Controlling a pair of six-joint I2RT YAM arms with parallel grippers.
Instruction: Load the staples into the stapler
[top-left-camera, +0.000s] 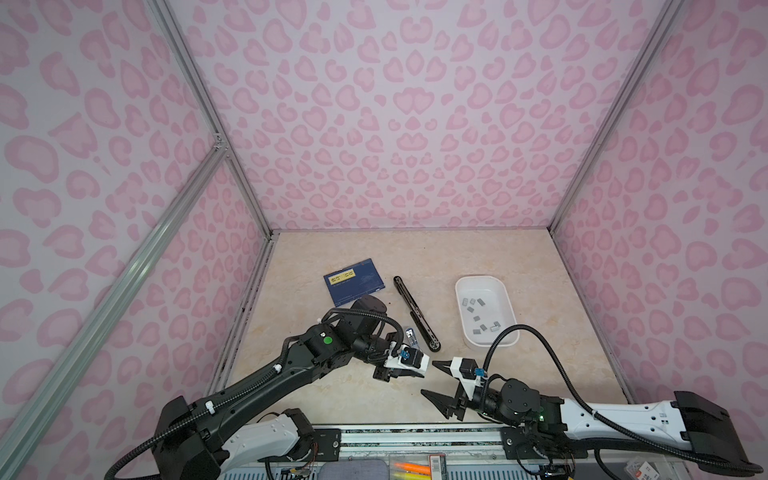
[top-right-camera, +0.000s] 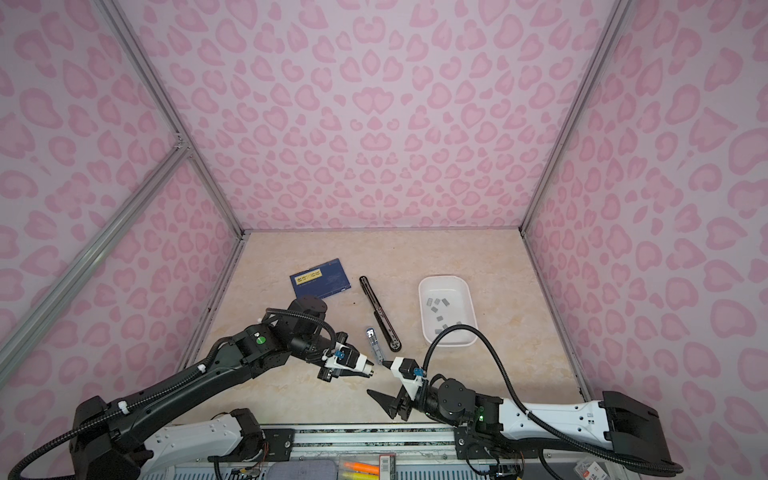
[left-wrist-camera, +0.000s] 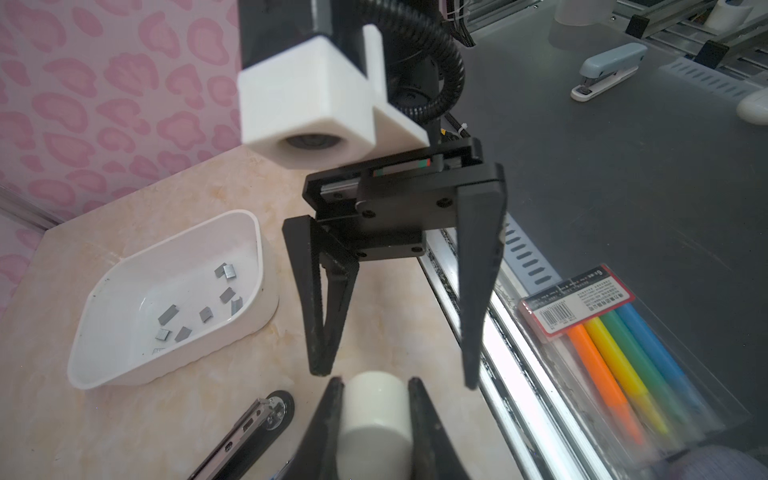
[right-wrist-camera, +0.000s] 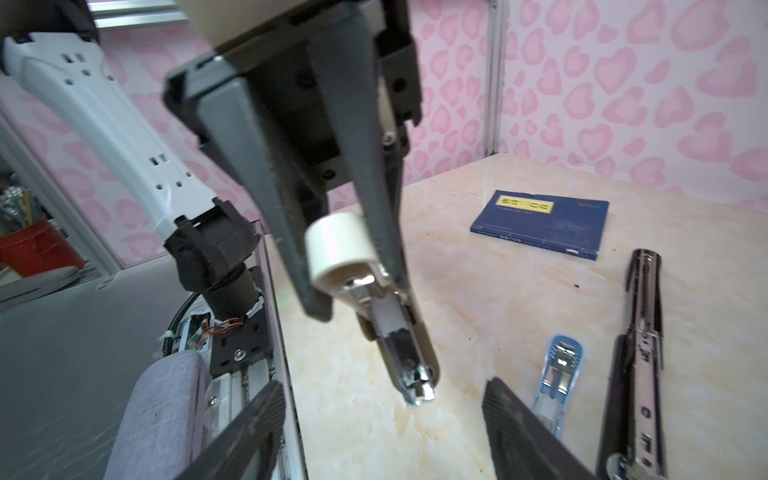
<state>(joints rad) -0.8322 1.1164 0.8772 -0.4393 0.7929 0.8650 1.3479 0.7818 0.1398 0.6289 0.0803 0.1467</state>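
While my right claw (top-left-camera: 433, 381) hangs nearest to my base with its jaws spread wide and nothing between them, my left claw (left-wrist-camera: 375, 382) is just beside it, tip facing tip, and is closed tight on a small cream stapler (right-wrist-camera: 338, 251). The stapler is gripped at its round end. Its metal magazine sticks out past the fingers and slants down toward the counter (top-left-camera: 415, 253) (I cannot tell if the tip touches the surface).

A little farther, a small light-blue stapler (top-right-camera: 372, 343) lies flat on the counter with its metal inside facing up. Just beside it on the right is a long black stapler (top-left-camera: 415, 313), lying at a slant.

Farther on the right side stands a white tray (top-left-camera: 492, 291). The staples (top-left-camera: 481, 302) are scattered on its bottom as small grey strips, well apart from both claws. Farthest on the left side, a blue booklet (top-left-camera: 354, 280) with a yellow label lies flat.
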